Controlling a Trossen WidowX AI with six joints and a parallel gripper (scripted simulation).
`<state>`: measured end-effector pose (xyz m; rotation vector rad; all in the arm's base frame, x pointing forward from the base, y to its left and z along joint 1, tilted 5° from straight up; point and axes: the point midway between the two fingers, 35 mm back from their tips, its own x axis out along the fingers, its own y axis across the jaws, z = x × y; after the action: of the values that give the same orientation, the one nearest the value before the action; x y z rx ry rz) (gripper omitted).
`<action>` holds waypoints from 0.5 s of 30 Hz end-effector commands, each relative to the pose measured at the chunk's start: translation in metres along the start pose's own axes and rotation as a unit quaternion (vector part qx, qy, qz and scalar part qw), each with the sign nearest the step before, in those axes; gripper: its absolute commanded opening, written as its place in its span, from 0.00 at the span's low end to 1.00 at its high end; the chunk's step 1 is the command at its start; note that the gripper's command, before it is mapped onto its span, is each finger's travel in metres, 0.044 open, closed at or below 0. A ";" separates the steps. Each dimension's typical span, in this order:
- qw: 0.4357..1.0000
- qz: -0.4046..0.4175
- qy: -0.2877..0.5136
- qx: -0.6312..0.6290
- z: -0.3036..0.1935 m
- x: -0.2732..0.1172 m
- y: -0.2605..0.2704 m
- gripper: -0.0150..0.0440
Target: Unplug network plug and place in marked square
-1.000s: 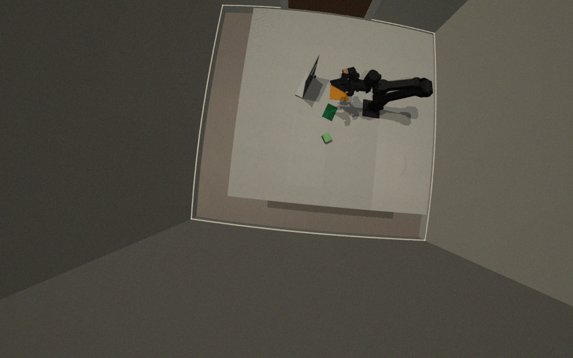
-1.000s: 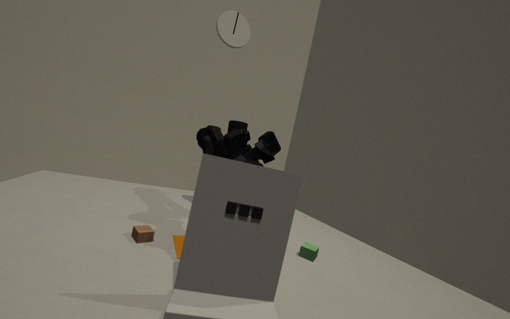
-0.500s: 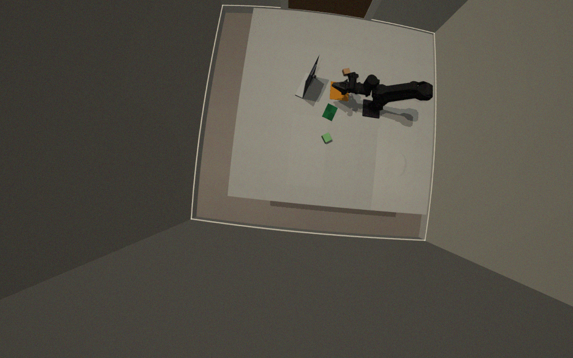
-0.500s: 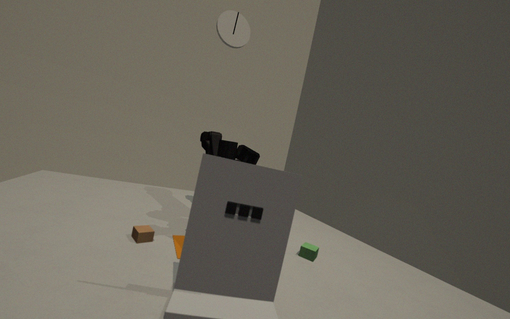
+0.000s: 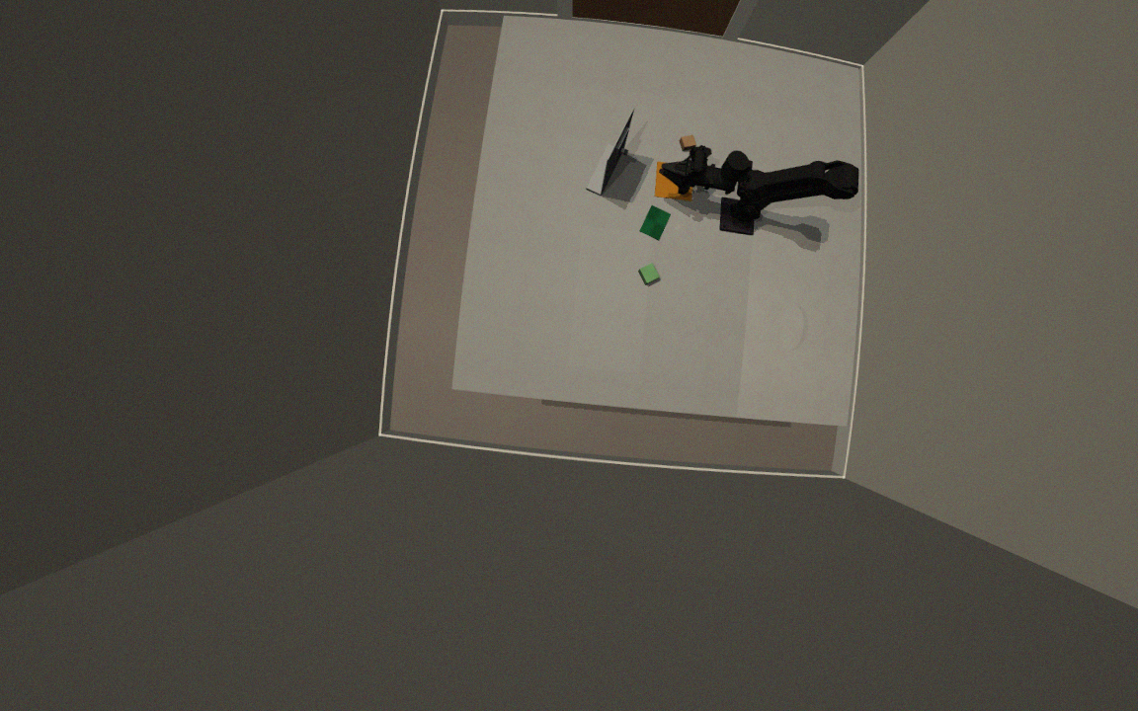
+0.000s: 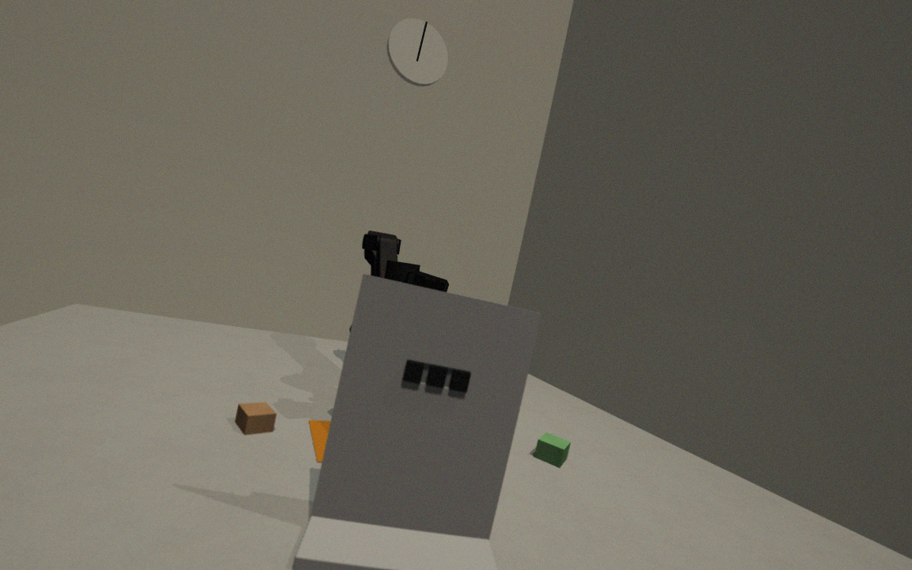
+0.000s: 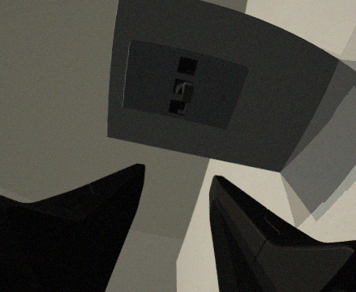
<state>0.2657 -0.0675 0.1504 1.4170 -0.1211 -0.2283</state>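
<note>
The upright panel (image 5: 613,168) (image 6: 423,454) (image 7: 283,93) carries a row of three dark openings. The small dark plug (image 7: 187,92) sticks out at the middle opening in the wrist view; its tab is too dim to make out clearly. My gripper (image 5: 664,170) (image 7: 178,178) is partly open, with nothing between its fingers. It hangs over the orange square, in front of the panel's socket face and apart from it. Two flat squares lie on the table: an orange square (image 5: 661,188) (image 6: 319,441), partly covered by my gripper, and a green square (image 5: 654,222).
A brown-orange block (image 5: 687,141) (image 6: 255,419) lies close beside the gripper in the overhead view. A light green block (image 5: 649,274) (image 6: 552,450) lies beyond the green square. The panel's pale foot (image 6: 402,542) extends behind it. In the exterior view the panel hides the gripper.
</note>
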 end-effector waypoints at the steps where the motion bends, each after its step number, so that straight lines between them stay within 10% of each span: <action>1: 1.000 0.004 -0.001 0.006 0.002 0.006 0.003 0.52; 15: 1.000 0.011 -0.005 0.021 0.008 0.028 0.004 0.52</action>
<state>0.2874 -0.0785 0.1534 1.4475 -0.1450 -0.2190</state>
